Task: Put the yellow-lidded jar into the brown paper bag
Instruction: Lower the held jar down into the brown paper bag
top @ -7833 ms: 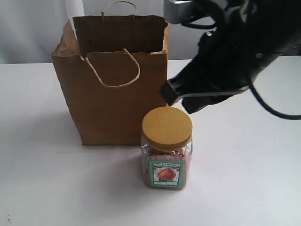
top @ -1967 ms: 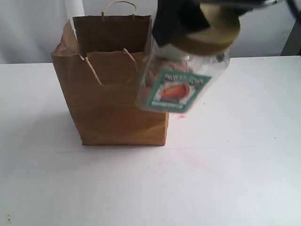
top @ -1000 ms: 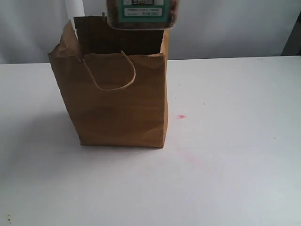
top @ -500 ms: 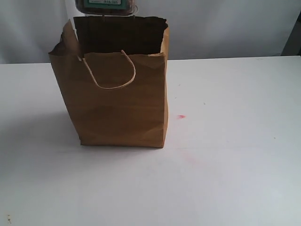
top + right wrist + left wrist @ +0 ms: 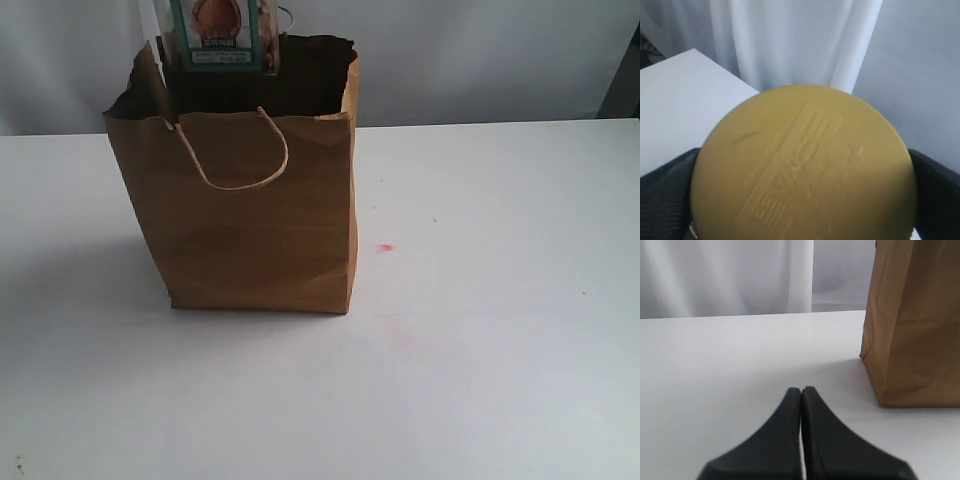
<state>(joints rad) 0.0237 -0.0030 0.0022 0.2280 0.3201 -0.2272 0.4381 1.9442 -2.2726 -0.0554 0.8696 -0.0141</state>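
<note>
Brown paper bag (image 5: 250,240), white table (image 5: 500,350), curtain (image 5: 715,275)

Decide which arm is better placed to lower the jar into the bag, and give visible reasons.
Right. The right gripper is clamped on the yellow-lidded jar, which hangs at the open top of the brown paper bag. The left gripper is shut, empty, low beside the bag.

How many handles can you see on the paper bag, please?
2: the front handle droops over the brown paper bag; the rear handle rises mostly behind the yellow-lidded jar.
</note>
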